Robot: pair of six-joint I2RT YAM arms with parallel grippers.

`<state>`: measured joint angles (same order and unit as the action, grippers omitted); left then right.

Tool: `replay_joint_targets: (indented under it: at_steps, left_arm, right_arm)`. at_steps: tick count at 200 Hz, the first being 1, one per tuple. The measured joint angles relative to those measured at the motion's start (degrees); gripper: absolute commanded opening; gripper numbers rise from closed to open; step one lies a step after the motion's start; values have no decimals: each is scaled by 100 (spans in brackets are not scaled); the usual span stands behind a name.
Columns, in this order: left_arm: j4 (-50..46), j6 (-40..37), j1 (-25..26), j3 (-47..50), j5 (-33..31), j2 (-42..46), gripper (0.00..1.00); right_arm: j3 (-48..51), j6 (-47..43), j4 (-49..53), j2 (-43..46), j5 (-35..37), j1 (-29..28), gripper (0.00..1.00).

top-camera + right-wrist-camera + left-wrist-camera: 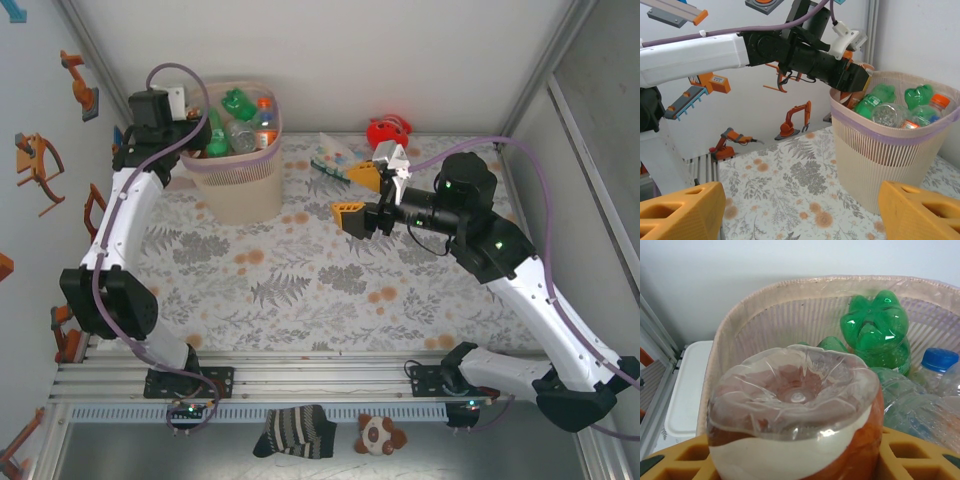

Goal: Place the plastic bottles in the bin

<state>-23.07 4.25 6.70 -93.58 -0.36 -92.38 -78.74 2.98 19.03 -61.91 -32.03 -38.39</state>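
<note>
Nearest, a clear bottle with an orange label (795,415) sits pinched in the left gripper (856,80) at the rim of the bin (880,150), which already holds many bottles (240,125). Right gripper (357,195) hangs spread, empty. Probably only this drop remains.
</note>
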Motion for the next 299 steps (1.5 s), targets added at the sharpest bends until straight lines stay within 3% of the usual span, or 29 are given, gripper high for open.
replay_joint_targets:
  at_steps: [18,44,72,136,150,187,242,299]
  left_arm:
    - [144,70,-11,177,57,107,47]
    - [356,177,-9,531,173,417,71]
    - [160,260,13,597,321,651,83]
    - [-205,83,-39,-382,356,678,88]
    - [-251,42,-120,-730,404,551,86]
    - [-557,-39,-420,-1493,664,-33,57]
    - [-1596,0,-763,-2894,1427,-1414,30]
    - [-1751,122,-817,-2811,2151,-1449,21]
  right_arm:
    - [0,0,0,0,0,0,79]
    - [0,0,0,0,2,0,79]
    - [0,-2,0,0,2,0,79]
    - [0,-2,-2,-4,0,-7,79]
    - [0,-2,0,-4,2,-7,79]
    - [0,-4,2,-4,2,-7,79]
    - [0,-7,7,-33,17,-9,78]
    - [0,-28,26,-44,20,-39,78]
